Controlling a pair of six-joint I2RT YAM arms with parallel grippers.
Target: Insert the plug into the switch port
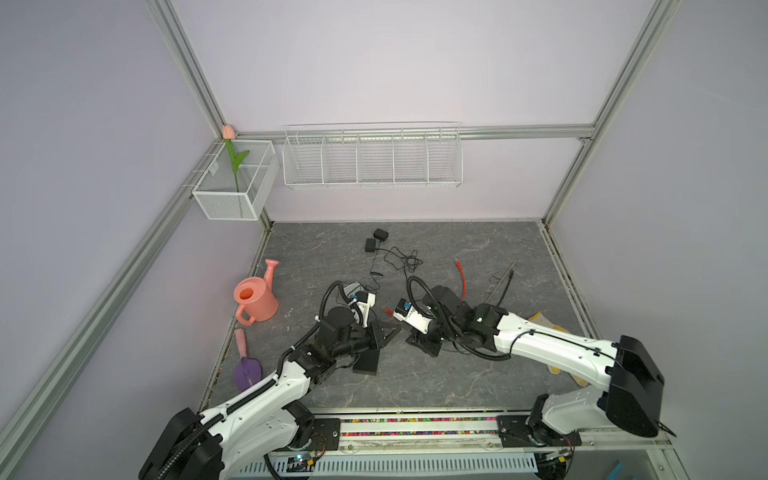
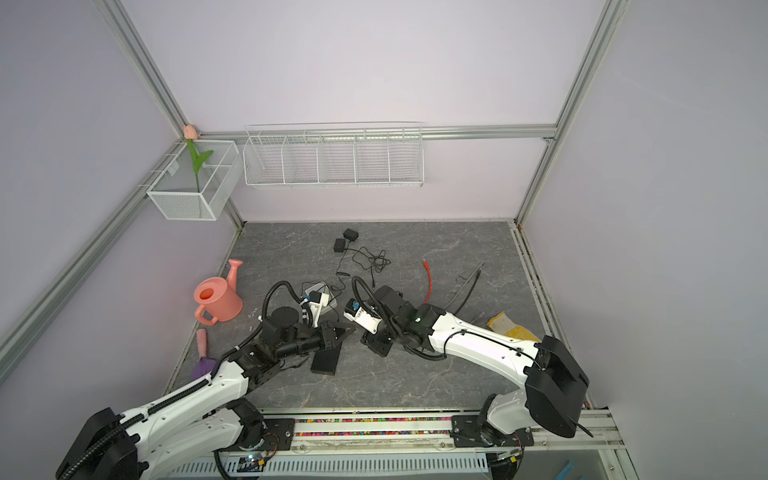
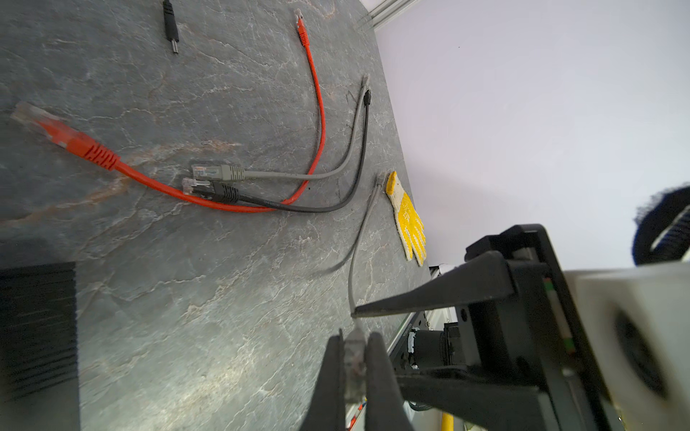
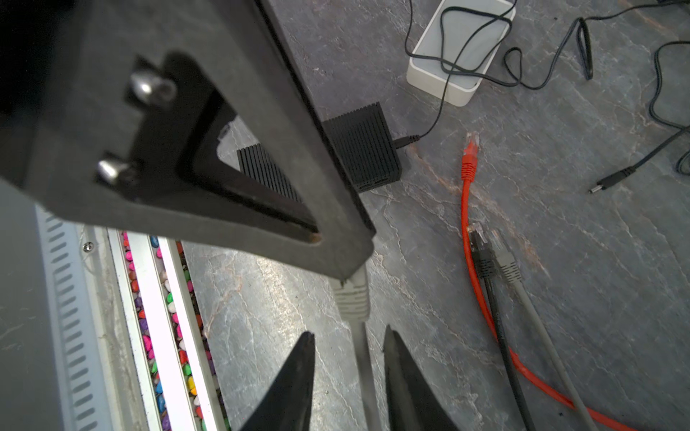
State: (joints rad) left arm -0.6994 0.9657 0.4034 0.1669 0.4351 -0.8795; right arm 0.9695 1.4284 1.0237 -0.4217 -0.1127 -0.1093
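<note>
The grey Ethernet plug (image 3: 354, 364) is pinched between the closed fingers of the left gripper (image 3: 356, 339). It is held off the table (image 4: 504, 306) near the middle front, close to the black ribbed switch (image 4: 367, 149). Its grey cable (image 4: 363, 354) trails from the boot (image 4: 351, 302) straight through the right gripper (image 4: 348, 332), whose jaws stand apart on either side without touching it. This looks like a regrip: the left gripper steadies the plug so the right one can take it behind the boot, probably for a straighter line to the port. The switch's ports are not clearly visible.
</note>
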